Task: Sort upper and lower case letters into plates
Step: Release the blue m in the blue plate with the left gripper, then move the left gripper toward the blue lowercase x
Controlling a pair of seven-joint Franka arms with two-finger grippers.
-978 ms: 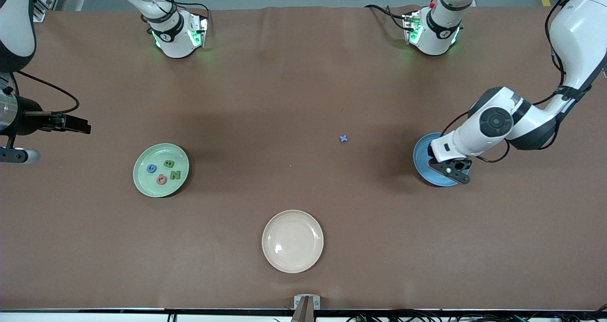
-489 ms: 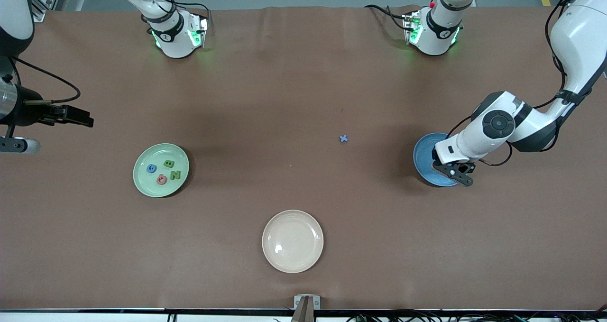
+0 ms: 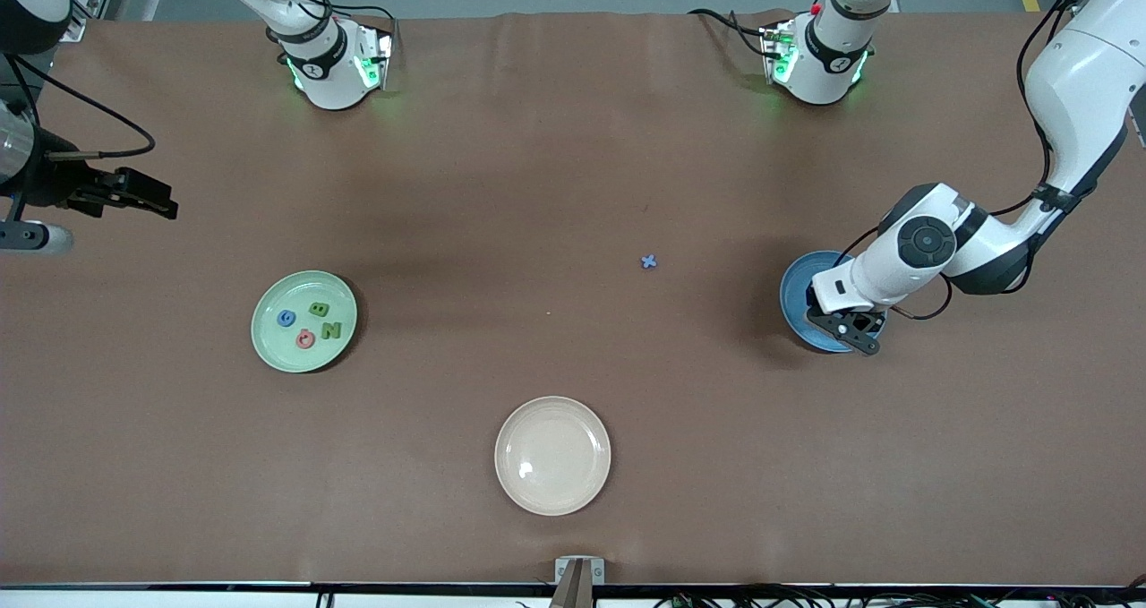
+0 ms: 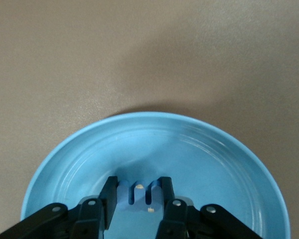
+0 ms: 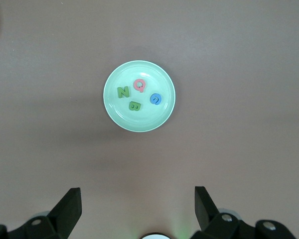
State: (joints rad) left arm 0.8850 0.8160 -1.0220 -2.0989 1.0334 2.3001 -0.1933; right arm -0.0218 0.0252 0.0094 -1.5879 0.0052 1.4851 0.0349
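Brown desk (image 3: 555, 187): left end effector (image 4: 137, 201) clamps a small, light, stiff blue letter (image 4: 138, 195) by its sides over the blue plate (image 4: 214, 154); right end effector (image 5: 137, 206) waits, spread apart.

We see the left arm folded down from its base, its left end effector (image 3: 846, 329) low over the blue plate (image 3: 795, 299), fingers (image 4: 108, 201) clamped on a small blue letter piece (image 4: 137, 196). The right arm waits raised toward its own end of the worktop, well away from that plate, its right end effector (image 3: 134, 194) with fingers (image 5: 70, 206) spread wide and holding nothing.
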